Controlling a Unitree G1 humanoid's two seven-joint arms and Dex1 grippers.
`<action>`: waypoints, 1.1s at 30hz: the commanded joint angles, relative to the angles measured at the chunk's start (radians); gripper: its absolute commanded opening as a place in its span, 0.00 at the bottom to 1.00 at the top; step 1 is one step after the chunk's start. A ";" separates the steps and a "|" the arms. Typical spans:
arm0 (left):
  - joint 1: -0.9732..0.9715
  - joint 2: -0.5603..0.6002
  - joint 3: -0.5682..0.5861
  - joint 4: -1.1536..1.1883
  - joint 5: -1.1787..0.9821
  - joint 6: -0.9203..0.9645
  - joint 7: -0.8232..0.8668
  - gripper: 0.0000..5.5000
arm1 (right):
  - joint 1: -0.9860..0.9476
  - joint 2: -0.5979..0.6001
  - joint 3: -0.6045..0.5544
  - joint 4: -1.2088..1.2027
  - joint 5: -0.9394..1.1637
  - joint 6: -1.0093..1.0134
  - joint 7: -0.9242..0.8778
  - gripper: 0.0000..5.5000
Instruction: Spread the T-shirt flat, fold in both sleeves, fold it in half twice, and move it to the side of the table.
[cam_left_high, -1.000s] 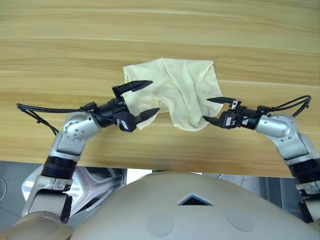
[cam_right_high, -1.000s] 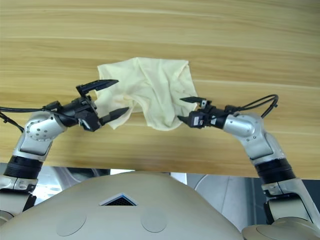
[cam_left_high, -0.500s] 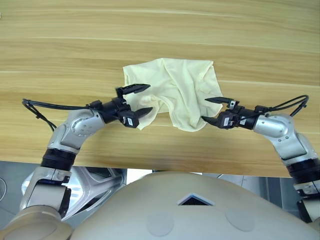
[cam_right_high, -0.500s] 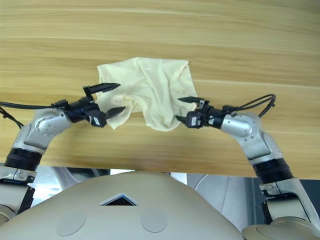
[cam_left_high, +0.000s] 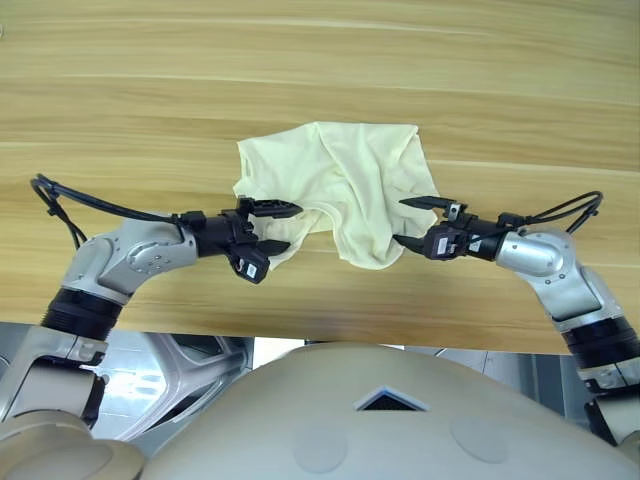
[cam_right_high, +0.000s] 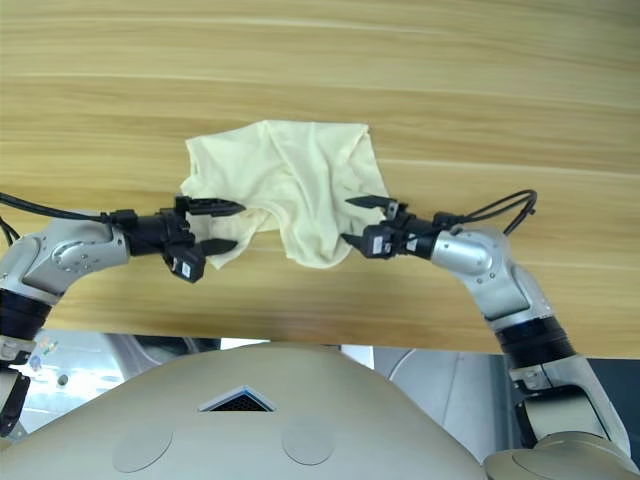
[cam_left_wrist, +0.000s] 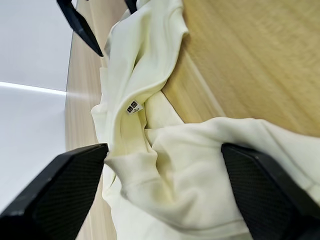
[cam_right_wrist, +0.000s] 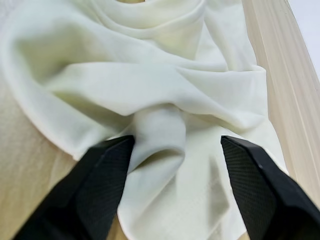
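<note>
A pale yellow T-shirt (cam_left_high: 335, 180) lies crumpled in a heap on the wooden table (cam_left_high: 320, 60), near its front edge. My left gripper (cam_left_high: 282, 228) is open, its fingers straddling the shirt's near left edge; the left wrist view has cloth (cam_left_wrist: 180, 165) bunched between the two black pads (cam_left_wrist: 55, 185). My right gripper (cam_left_high: 408, 222) is open too, its fingers on either side of the shirt's near right edge. A rolled fold of the T-shirt (cam_right_wrist: 160, 130) sits between its pads (cam_right_wrist: 105, 175) in the right wrist view. The other gripper's fingertips (cam_left_wrist: 80, 25) appear far off in the left wrist view.
Bare wood stretches to the left, right and far side of the shirt. The table's front edge (cam_left_high: 300, 335) runs just behind both arms, with floor below it.
Both grippers are still at the shirt's near edges. The left gripper has narrowed and lowered around the cloth. The shirt has shifted a little to the left and bunched.
</note>
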 joint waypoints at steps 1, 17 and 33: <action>0.014 0.093 -0.016 0.028 0.077 -0.001 -0.056 0.77 | 0.003 0.009 0.025 0.023 -0.037 0.020 0.011 0.59; 0.053 0.188 -0.012 0.007 0.046 -0.021 -0.043 0.77 | -0.109 -0.038 -0.068 0.345 -0.004 -0.014 -0.034 0.59; -0.021 0.088 -0.002 -0.001 0.097 -0.075 0.065 0.77 | -0.123 -0.021 -0.051 0.369 0.005 -0.087 -0.043 0.59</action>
